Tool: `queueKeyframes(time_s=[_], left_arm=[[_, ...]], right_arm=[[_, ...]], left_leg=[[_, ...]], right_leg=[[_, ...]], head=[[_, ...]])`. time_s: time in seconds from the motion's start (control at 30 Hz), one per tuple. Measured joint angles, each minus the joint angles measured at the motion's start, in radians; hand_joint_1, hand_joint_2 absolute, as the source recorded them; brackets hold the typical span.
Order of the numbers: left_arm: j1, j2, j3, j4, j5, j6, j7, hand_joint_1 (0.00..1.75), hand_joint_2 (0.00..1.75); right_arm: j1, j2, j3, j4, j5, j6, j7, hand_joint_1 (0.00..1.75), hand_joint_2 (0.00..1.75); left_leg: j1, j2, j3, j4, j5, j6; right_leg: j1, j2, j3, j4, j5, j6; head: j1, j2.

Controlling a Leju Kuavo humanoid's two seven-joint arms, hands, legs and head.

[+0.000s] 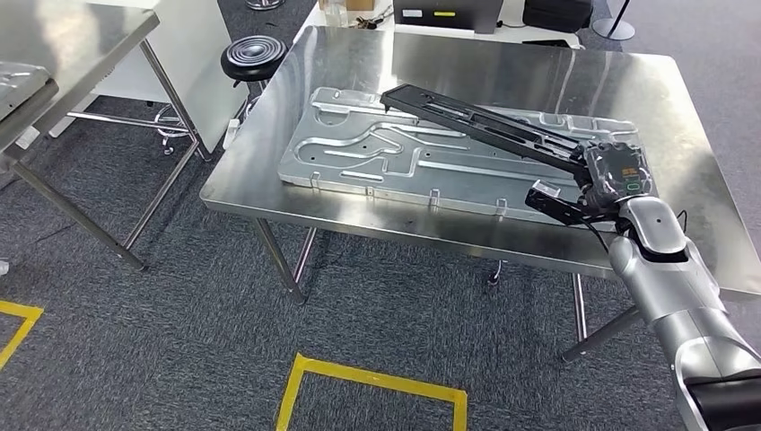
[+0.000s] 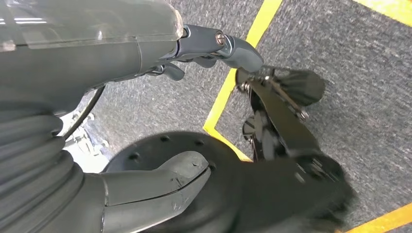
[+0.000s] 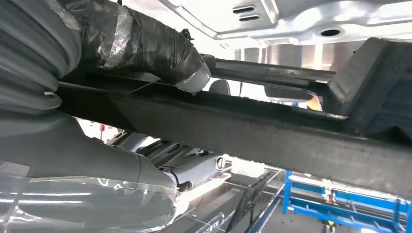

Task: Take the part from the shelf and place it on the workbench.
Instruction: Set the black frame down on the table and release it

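Your right hand (image 1: 599, 182) grips the black part (image 1: 476, 121) over the workbench (image 1: 538, 67) (above its pressed panel (image 1: 377, 153)); only setting down and letting go remain.

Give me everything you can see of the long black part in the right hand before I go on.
The black part is a long, narrow, matte black bar, apparently metal, with slots and small fittings along its top. It stretches diagonally over the embossed silver panel lying on the steel workbench. The right hand grips its near end; the right wrist view shows fingers wrapped around it. Whether its far end rests on the panel or hovers just above, I cannot tell.
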Motion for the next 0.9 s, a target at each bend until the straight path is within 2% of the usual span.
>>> queueKeyframes(time_s=[0.03,0.07,0.13,0.17,0.23,0.27,0.37,0.4,0.43,0.5,0.53,0.57,0.6,0.63,0.67,0.7,0.73,0.8,0.87,0.9], left_arm=[[0.001,0.0,0.0,0.0,0.0,0.0,0.0,0.0,1.75],[0.002,0.0,0.0,0.0,0.0,0.0,0.0,0.0,1.75],[0.003,0.0,0.0,0.0,0.0,0.0,0.0,0.0,1.75],[0.004,0.003,0.0,0.0,0.0,0.001,0.0,0.0,1.75],[0.005,0.007,0.0,0.0,0.0,0.001,0.0,0.0,1.75],[0.005,0.009,0.0,0.0,0.0,0.001,0.0,0.0,1.75],[0.001,0.006,0.0,0.0,0.0,0.001,0.0,0.0,1.75],[0.001,0.006,0.0,0.0,0.0,0.0,0.0,0.0,1.75],[0.001,0.005,0.0,0.0,0.0,0.0,0.0,0.0,1.75],[0.002,0.004,0.0,0.0,0.0,0.0,0.0,0.0,1.75],[0.002,0.002,0.0,0.0,0.001,0.0,0.0,0.0,1.75],[0.002,0.001,0.0,0.0,0.002,0.0,0.001,0.0,1.75],[0.002,-0.001,0.0,0.0,0.003,-0.001,0.001,0.0,1.75],[0.002,-0.002,0.0,0.0,0.006,-0.003,0.0,0.0,1.75],[0.003,-0.003,0.0,0.0,0.008,-0.005,-0.004,0.0,1.75],[0.002,-0.002,0.0,0.0,0.009,-0.007,-0.007,0.0,1.75],[0.002,-0.002,0.0,0.0,0.009,-0.007,-0.011,0.0,1.75],[0.002,-0.001,0.0,0.0,0.005,-0.006,-0.012,0.0,1.75],[0.002,-0.001,0.0,0.0,0.011,-0.007,-0.015,0.0,0.87],[0.002,-0.001,0.001,0.0,0.018,-0.009,-0.017,0.0,0.44]], right_arm=[[0.0,0.001,0.0,0.0,0.0,0.0,0.0,1.75,1.75],[0.0,0.001,0.001,0.0,0.0,0.0,0.0,1.75,1.75],[0.001,0.001,0.002,0.0,0.0,0.0,-0.001,1.75,1.75],[0.001,0.003,0.002,0.0,0.0,0.0,-0.001,1.75,1.75],[0.002,0.006,0.002,0.002,0.0,0.0,0.0,1.75,1.75],[0.003,0.008,0.002,0.002,-0.001,0.0,0.0,1.75,1.75],[0.009,0.008,0.003,0.001,0.0,0.0,0.0,1.75,1.75],[0.009,0.007,0.003,0.0,0.0,0.0,-0.001,1.75,1.75],[0.009,0.006,0.003,0.0,0.0,0.0,-0.002,1.75,1.75],[0.008,0.006,0.003,0.001,-0.001,0.0,-0.001,1.75,1.75],[0.008,0.006,0.003,0.001,-0.001,0.0,0.0,1.75,1.75],[0.008,0.006,0.003,0.002,-0.001,0.0,0.0,1.75,1.75],[0.008,0.006,0.003,0.004,0.0,0.001,-0.001,1.75,1.75],[0.008,0.006,0.003,0.005,0.0,0.001,-0.002,1.31,1.31],[0.007,0.007,0.003,0.007,0.001,0.001,-0.003,0.87,0.87],[0.006,0.007,0.003,0.009,0.0,0.002,-0.003,0.44,0.44],[0.005,0.007,0.003,0.011,0.0,0.002,-0.003,0.0,0.0],[0.002,0.007,0.003,0.013,-0.001,0.001,-0.002,0.0,0.0],[-0.001,0.009,0.004,0.014,-0.001,0.001,-0.002,0.0,0.0],[-0.002,0.01,0.004,0.015,-0.001,0.001,-0.002,0.0,0.0]], left_leg=[[-0.004,0.0,-0.017,0.017,0.009,0.007],[-0.008,-0.001,-0.019,0.005,0.031,0.016],[-0.021,-0.004,0.014,-0.092,0.101,0.042],[-0.03,-0.007,0.039,-0.153,0.13,0.062],[-0.045,-0.011,0.077,-0.245,0.162,0.093],[-0.048,-0.012,0.085,-0.261,0.16,0.1],[-0.046,-0.009,0.113,-0.308,0.171,0.095],[-0.042,-0.008,0.126,-0.326,0.176,0.092],[-0.038,-0.007,0.137,-0.34,0.179,0.088],[-0.036,-0.006,0.146,-0.345,0.176,0.084],[-0.035,-0.006,0.149,-0.343,0.172,0.081],[-0.033,-0.006,0.151,-0.338,0.166,0.077],[-0.03,-0.006,0.154,-0.331,0.159,0.072],[-0.026,-0.006,0.156,-0.322,0.15,0.066],[-0.022,-0.006,0.156,-0.311,0.14,0.059],[-0.021,-0.007,0.153,-0.296,0.13,0.051],[-0.021,-0.008,0.149,-0.286,0.122,0.045],[-0.026,-0.009,0.144,-0.275,0.115,0.05],[-0.026,-0.009,0.146,-0.28,0.115,0.063],[-0.027,-0.009,0.149,-0.282,0.115,0.066]], right_leg=[[0.005,0.001,0.003,0.0,-0.003,-0.004],[0.011,0.002,0.007,0.0,-0.005,-0.007],[0.021,0.004,0.015,-0.001,-0.01,-0.012],[0.023,0.005,0.018,-0.002,-0.013,-0.014],[0.023,0.007,0.021,-0.005,-0.016,-0.01],[0.019,0.007,0.02,-0.008,-0.016,-0.005],[0.013,0.006,0.028,-0.018,-0.018,0.01],[0.014,0.004,0.024,-0.004,-0.028,0.014],[0.013,0.002,0.006,0.034,-0.047,0.018],[0.008,0.0,-0.06,0.151,-0.094,0.029],[0.004,-0.001,-0.092,0.201,-0.105,0.035],[-0.001,-0.003,-0.108,0.219,-0.097,0.042],[-0.005,-0.005,-0.106,0.199,-0.069,0.048],[-0.009,-0.007,-0.085,0.145,-0.027,0.055],[-0.01,-0.01,-0.06,0.086,0.002,0.06],[-0.01,-0.01,-0.038,0.035,0.023,0.06],[-0.01,-0.01,-0.026,0.006,0.03,0.054],[-0.008,-0.006,-0.021,-0.005,0.027,0.038],[-0.007,-0.005,-0.021,-0.005,0.026,0.032],[-0.006,-0.003,-0.02,-0.005,0.025,0.03]], head=[[0.0,0.0],[0.0,0.0],[0.0,0.0],[0.001,0.0],[0.002,0.0],[0.002,0.0],[0.002,0.0],[0.002,0.0],[0.002,0.0],[0.002,0.0],[0.002,0.0],[0.002,0.0],[0.002,0.0],[0.002,0.0],[0.003,0.0],[0.002,0.0],[0.002,0.0],[0.002,0.0],[0.002,0.0],[0.002,0.0]])
